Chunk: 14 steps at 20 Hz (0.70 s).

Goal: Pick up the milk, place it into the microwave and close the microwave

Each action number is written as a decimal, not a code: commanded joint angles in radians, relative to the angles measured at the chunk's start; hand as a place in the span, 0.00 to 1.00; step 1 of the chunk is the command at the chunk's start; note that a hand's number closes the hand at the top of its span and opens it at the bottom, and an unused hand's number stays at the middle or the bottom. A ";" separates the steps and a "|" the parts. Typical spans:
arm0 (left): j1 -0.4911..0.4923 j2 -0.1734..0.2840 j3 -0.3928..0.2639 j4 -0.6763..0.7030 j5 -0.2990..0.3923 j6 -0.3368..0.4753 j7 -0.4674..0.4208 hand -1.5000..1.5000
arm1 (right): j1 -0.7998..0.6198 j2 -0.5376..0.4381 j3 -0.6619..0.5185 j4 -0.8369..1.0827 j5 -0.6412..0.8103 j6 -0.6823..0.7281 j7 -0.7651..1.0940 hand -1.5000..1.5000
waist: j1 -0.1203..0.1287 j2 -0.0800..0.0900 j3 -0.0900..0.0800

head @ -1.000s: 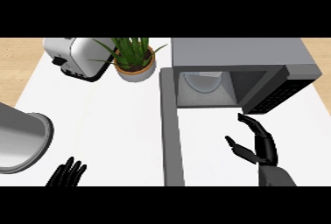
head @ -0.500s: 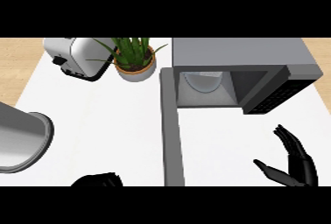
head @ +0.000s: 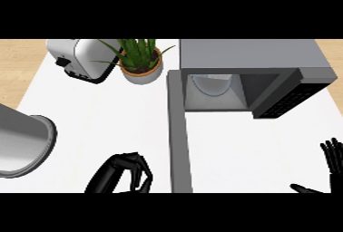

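The milk, a pale, rounded clear vessel, stands inside the open microwave at the back right. The microwave's door swings out toward me and shows as a long grey strip. My left hand is low on the counter just left of the door's near end, fingers curled under and holding nothing. My right hand shows at the lower right edge, fingers straight and pointing up, well clear of the microwave.
A silver toaster and a potted plant stand at the back left. A large metal pot lies at the left edge. The white counter spreads between them.
My right hand has drawn back from the microwave's opening, down and to the right edge. My left hand has come in toward the door, its fingers curling.
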 commanded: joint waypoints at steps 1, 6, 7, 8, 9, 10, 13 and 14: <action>-0.042 -0.004 -0.120 0.065 -0.108 0.030 0.019 1.00 | 0.038 0.028 0.013 0.014 0.010 0.024 -0.049 0.00 | -0.001 0.000 0.000; -0.203 -0.003 -0.146 0.233 -0.099 -0.106 0.163 1.00 | 0.044 -0.049 -0.012 -0.020 -0.033 0.100 -0.028 0.00 | -0.014 0.002 0.000; -0.235 -0.003 -0.230 0.280 -0.084 -0.041 0.193 1.00 | 0.031 -0.068 -0.016 0.005 -0.037 0.119 -0.023 0.00 | -0.020 0.004 0.001; -0.212 -0.003 -0.237 0.293 -0.121 -0.078 0.172 1.00 | 0.052 -0.049 -0.011 -0.024 -0.038 0.105 -0.030 0.00 | -0.014 0.001 0.000; -0.279 -0.004 -0.250 0.379 -0.104 -0.052 0.169 1.00 | 0.047 -0.048 -0.007 -0.018 -0.030 0.099 -0.045 0.00 | -0.020 0.004 0.000; -0.284 -0.004 -0.267 0.380 -0.092 -0.095 0.206 1.00 | 0.064 -0.061 -0.011 -0.036 -0.043 0.125 -0.045 0.00 | -0.024 0.003 0.000; -0.367 -0.004 -0.393 0.461 -0.049 0.031 0.158 1.00 | 0.035 -0.065 -0.014 -0.019 -0.052 0.131 -0.037 0.00 | -0.013 0.003 0.000; -0.364 -0.004 -0.441 0.493 -0.032 0.084 0.133 1.00 | 0.060 -0.073 -0.008 -0.051 -0.054 0.153 -0.046 0.00 | -0.018 0.003 -0.001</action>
